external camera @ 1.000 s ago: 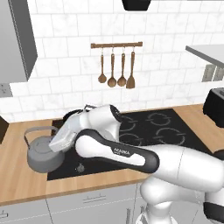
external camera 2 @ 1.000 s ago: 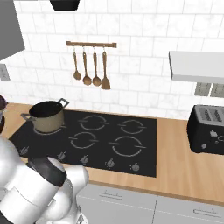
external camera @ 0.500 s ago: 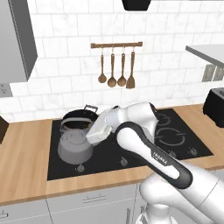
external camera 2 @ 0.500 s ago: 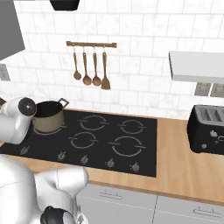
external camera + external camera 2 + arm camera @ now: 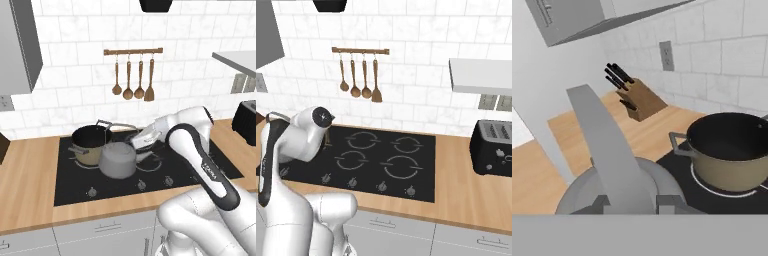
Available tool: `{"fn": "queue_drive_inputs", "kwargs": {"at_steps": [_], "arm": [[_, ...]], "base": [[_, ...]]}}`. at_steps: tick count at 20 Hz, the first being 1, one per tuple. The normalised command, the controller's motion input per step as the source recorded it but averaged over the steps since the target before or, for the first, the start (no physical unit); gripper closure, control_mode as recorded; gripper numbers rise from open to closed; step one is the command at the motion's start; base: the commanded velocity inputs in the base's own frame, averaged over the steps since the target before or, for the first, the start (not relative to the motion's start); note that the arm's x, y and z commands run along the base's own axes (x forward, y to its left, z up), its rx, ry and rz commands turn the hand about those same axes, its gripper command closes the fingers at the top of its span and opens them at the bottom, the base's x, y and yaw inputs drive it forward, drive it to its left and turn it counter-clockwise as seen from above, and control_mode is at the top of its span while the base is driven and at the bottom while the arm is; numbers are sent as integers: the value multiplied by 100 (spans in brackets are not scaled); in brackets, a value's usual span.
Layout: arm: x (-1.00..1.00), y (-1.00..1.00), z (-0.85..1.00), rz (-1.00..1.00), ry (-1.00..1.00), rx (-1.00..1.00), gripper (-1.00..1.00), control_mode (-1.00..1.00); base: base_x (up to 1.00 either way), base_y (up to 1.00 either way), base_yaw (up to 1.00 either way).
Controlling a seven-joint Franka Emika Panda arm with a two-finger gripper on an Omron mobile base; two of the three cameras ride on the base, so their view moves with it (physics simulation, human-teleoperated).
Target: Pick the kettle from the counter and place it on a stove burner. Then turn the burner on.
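Wood-grain surface (image 5: 30, 185) across the lower left of the left base view, carrying the black glass cooktop (image 5: 75, 185) at centre. White arm bent in from the lower right, reaching toward frame centre. Tan pot with black rim (image 5: 90, 145) at centre left on the lone left burner. Grey kettle (image 5: 119, 160) just right of and below the pot, at frame centre over the cooktop, touching or nearly touching the pot's side; resting or lifted, cannot tell. Hand (image 5: 137, 141) just above and right of the kettle, at the end of its arched wire handle (image 5: 607, 145); in the hand view that handle rises from bottom centre between the dark tips, closed on it. Knife block (image 5: 639, 97) upper centre in the hand view. Stove burner (image 5: 401, 167) with broken rings at centre of the right base view.
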Motion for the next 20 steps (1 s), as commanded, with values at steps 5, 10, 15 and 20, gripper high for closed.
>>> {"fn": "queue_drive_inputs", "kwargs": {"at_steps": [5, 10, 15, 20], "arm": [[37, -100, 8, -9, 20, -6, 100, -100], [35, -90, 0, -11, 15, -10, 100, -100], [38, -67, 0, -15, 5, -13, 100, -100], [36, -50, -6, -14, 0, -14, 100, -100]], "base": [[0, 0, 0], [0, 0, 0], [0, 0, 0], [0, 0, 0]]}}
